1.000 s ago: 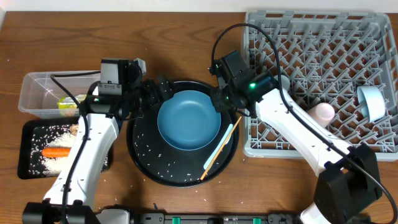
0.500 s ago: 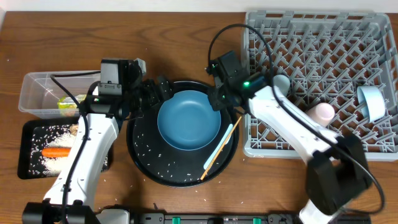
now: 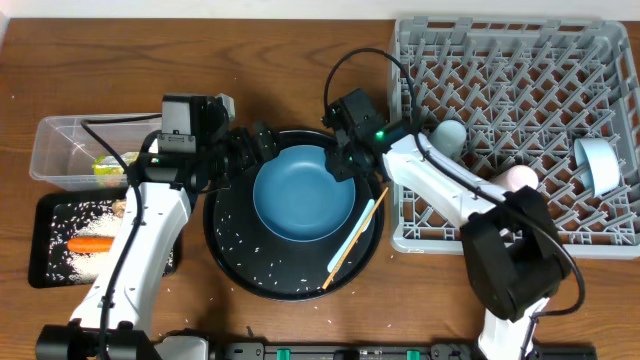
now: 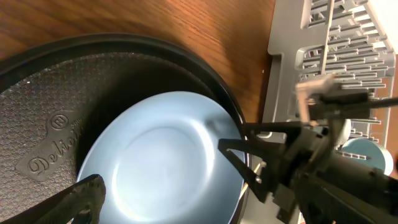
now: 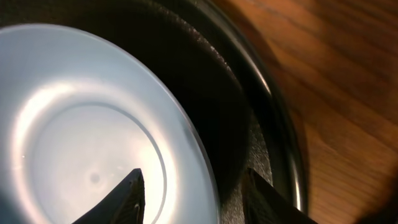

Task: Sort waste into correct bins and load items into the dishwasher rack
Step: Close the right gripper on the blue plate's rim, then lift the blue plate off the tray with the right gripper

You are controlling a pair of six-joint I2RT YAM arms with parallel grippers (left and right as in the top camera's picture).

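Note:
A large blue plate [image 3: 303, 192] lies in the round black tray [image 3: 235, 260]. My right gripper [image 3: 345, 160] is at the plate's upper right edge. In the right wrist view its jaws are open [image 5: 199, 205] and straddle the plate's rim [image 5: 199, 155], one finger [image 5: 127, 199] over the plate [image 5: 81, 124], the other [image 5: 267, 202] over the black tray [image 5: 277, 134]. My left gripper [image 3: 255, 150] stands wide open at the plate's upper left, holding nothing; one finger [image 4: 78, 196] shows beside the plate [image 4: 161, 162]. A chopstick [image 3: 350, 248] and a white utensil [image 3: 356, 228] lie on the tray's right side.
The grey dishwasher rack [image 3: 520, 60] at right holds a pink cup [image 3: 518, 178], a light-blue cup [image 3: 600, 165] and a pale-blue bowl [image 3: 447, 133]. At left, a clear tub [image 3: 60, 150] holds the wrapper [image 3: 112, 165]; the black tray [image 3: 45, 265] holds a carrot [image 3: 90, 243] and rice.
My right gripper has opened from shut and shifted a little left onto the plate's rim. The left arm and the plate have not moved.

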